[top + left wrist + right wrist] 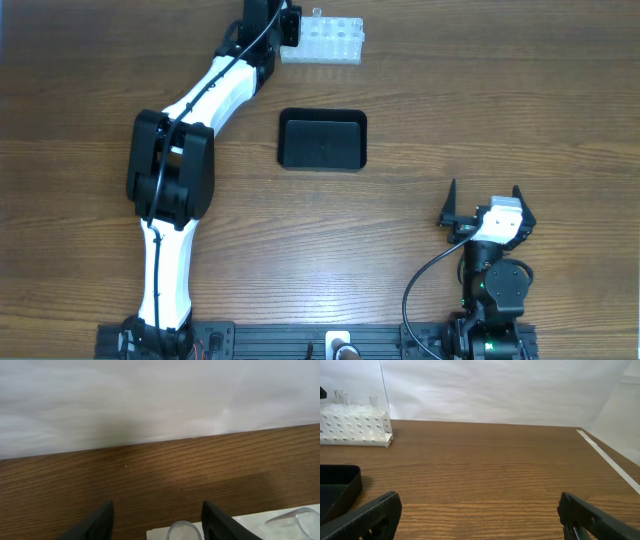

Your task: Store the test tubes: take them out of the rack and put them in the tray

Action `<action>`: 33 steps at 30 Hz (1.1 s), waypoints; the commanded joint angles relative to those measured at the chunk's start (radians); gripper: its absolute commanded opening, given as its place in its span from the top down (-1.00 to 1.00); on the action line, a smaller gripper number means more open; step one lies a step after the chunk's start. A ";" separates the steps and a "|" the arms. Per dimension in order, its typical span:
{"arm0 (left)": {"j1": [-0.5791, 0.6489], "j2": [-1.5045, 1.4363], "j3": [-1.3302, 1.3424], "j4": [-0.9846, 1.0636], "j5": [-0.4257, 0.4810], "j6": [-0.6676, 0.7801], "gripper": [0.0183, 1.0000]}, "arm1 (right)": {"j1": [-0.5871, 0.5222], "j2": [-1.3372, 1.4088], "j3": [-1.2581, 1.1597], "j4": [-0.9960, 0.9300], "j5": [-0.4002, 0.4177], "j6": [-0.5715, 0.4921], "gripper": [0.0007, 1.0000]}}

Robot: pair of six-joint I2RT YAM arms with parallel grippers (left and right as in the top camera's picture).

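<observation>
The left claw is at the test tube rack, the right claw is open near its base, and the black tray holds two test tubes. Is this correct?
One error: in the top view the black tray holds nothing yet. The left claw is at the test tube rack and the right claw is open near its base.

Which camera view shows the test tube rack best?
The top view: the whole rack is seen from above, with its outline and rows clear. The right wrist view shows the rack side-on from afar, with tubes standing up. The left wrist view catches a strip of its top and a tube rim.
</observation>
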 commanded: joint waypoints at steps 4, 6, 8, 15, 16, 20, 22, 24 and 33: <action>-0.010 0.021 0.022 0.006 -0.007 0.008 0.08 | -0.005 -0.009 -0.009 0.000 -0.002 -0.004 -0.98; -0.010 0.025 0.022 0.006 -0.007 0.008 0.11 | -0.005 -0.009 -0.009 0.000 -0.002 -0.004 -0.98; -0.013 0.029 0.022 0.006 -0.007 0.008 0.11 | -0.005 -0.009 -0.009 0.000 -0.002 -0.004 -0.99; -0.016 0.030 0.022 0.012 -0.003 0.008 0.32 | -0.005 -0.009 -0.009 0.000 -0.002 -0.004 -0.98; -0.016 0.030 0.022 0.013 -0.003 0.008 0.38 | -0.005 -0.009 -0.009 0.000 -0.002 -0.004 -0.98; -0.017 0.030 0.021 0.013 -0.003 0.008 0.46 | -0.005 -0.009 -0.009 0.000 -0.002 -0.004 -0.99; -0.017 0.030 0.022 0.013 -0.003 0.007 0.54 | -0.005 -0.009 -0.009 0.000 -0.002 -0.004 -0.98; -0.017 0.030 0.022 0.013 0.000 0.008 0.58 | -0.005 -0.009 -0.009 0.000 -0.002 -0.004 -0.98; -0.017 0.030 0.022 0.013 0.008 0.007 0.75 | -0.005 -0.009 -0.009 0.000 -0.002 -0.004 -0.99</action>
